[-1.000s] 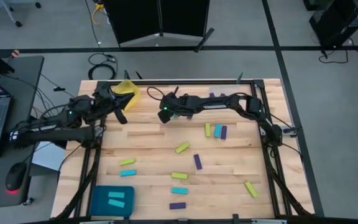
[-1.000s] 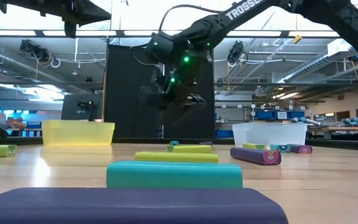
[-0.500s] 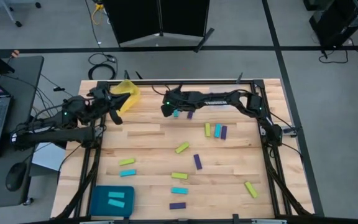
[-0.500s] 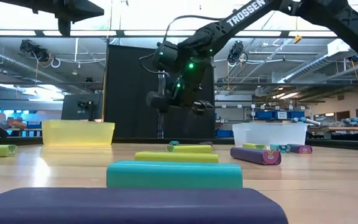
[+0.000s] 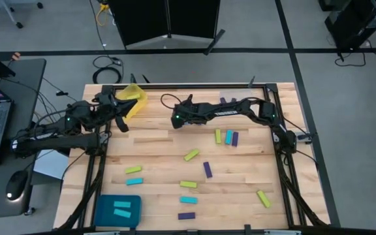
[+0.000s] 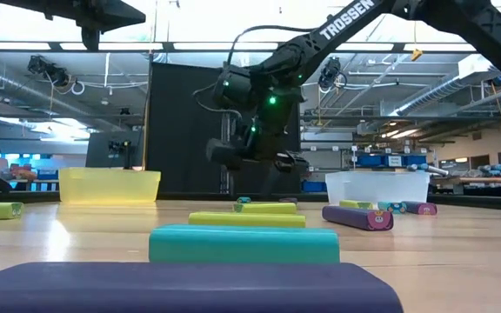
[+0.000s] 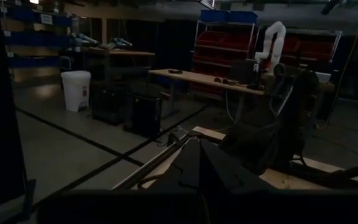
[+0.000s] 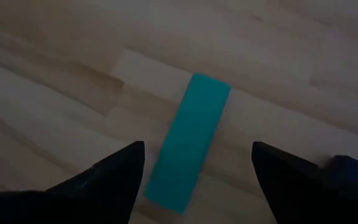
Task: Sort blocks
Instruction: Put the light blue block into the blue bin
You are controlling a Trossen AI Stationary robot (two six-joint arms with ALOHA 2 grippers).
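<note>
Yellow-green, cyan and dark purple blocks lie flat across the wooden table [image 5: 155,140]. My right gripper [image 5: 177,119] hangs open, slanting down, over the far middle of the table. In the right wrist view its fingers stand on either side of a cyan block [image 8: 188,146] on the wood without touching it. A purple block [image 8: 353,169] lies just beside one finger. My left gripper [image 5: 119,119] is shut and empty, held level above the far left corner next to the yellow tray [image 5: 134,96].
A teal tray [image 5: 103,212] at the near left corner holds two cyan blocks. A clear tray [image 6: 377,185] stands at the far right. Three blocks [image 5: 227,137] lie side by side right of centre. Others are scattered over the near half, one yellow-green block [image 5: 263,198] near the right edge.
My right gripper has sunk toward the table over the cyan block and has rolled about its own axis.
</note>
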